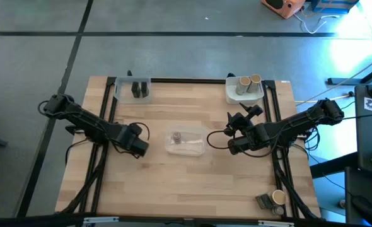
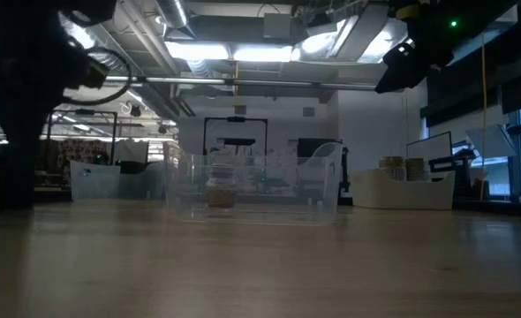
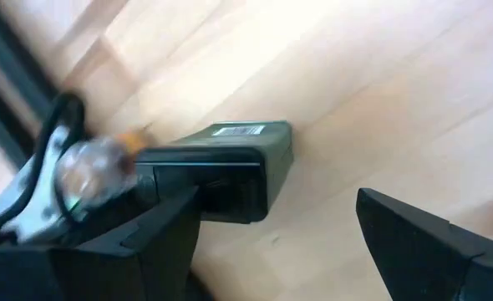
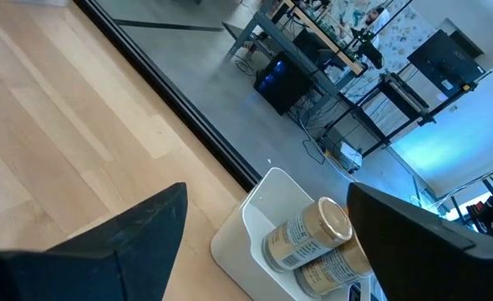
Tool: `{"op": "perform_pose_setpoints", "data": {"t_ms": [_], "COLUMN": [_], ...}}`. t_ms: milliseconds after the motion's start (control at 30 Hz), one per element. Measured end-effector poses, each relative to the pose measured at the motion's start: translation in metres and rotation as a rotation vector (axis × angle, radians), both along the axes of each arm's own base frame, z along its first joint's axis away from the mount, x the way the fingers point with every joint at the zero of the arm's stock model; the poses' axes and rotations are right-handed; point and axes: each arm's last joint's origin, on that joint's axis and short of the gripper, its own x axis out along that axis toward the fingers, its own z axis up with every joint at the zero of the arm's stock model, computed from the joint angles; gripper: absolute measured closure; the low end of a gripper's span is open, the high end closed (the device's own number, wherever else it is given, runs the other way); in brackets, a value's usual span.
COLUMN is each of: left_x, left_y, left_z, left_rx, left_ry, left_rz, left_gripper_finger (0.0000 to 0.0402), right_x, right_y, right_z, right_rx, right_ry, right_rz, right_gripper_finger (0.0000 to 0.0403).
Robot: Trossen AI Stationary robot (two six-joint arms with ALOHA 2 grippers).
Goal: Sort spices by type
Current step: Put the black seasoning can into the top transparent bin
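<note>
Left gripper (image 1: pixel 137 147) hangs over the tabletop (image 1: pixel 173 183), fingers (image 3: pixel 422 242) spread, empty. Dark blocky spices (image 1: pixel 140 90) sit in the far-left tray (image 1: pixel 120 88); one jar (image 1: pixel 177 137) in the centre tray (image 1: pixel 195 148). Right gripper (image 1: pixel 236 110) hangs fingers spread, empty. Tan cylinders (image 4: pixel 309 234) lie in the white tray (image 4: pixel 246 230), label text illegible; three more spices (image 1: pixel 271 200) at the near right corner.

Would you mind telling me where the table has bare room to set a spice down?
Bare wood spans the near edge, from the left corner to the tan cylinder and dark block. Crowded: the clear tray, flanked by left gripper and right gripper.

Spices (image 1: pixel 249 84) partly sorted among trays (image 1: pixel 185 142)
</note>
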Motion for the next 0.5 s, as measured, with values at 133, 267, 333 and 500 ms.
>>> {"op": "perform_pose_setpoints", "data": {"t_ms": [133, 267, 333, 500], "left_x": [0.005, 0.009, 0.012, 0.018], "left_y": [-0.001, -0.003, -0.004, -0.005], "left_z": [0.002, 0.007, 0.014, 0.03], "left_rx": [-0.006, -0.016, -0.018, 0.0], "left_ry": [-0.034, -0.047, -0.06, -0.061], "left_rz": [-0.057, -0.106, -0.149, -0.307], "left_gripper_finger": [0.0102, 0.0102, 0.0102, 0.0102], "right_x": [0.0, 0.0, 0.0, 0.0], "right_y": [0.0, 0.0, 0.0, 0.0], "right_z": [0.0, 0.0, 0.0, 0.0], "right_rx": [0.0, 0.0, 0.0, -0.004], "right_ry": [0.0, 0.0, 0.0, -0.001], "right_rz": [0.0, 0.0, 0.0, -0.001], "right_gripper_finger": [0.0075, 0.0075, 0.0075, 0.0075]}}
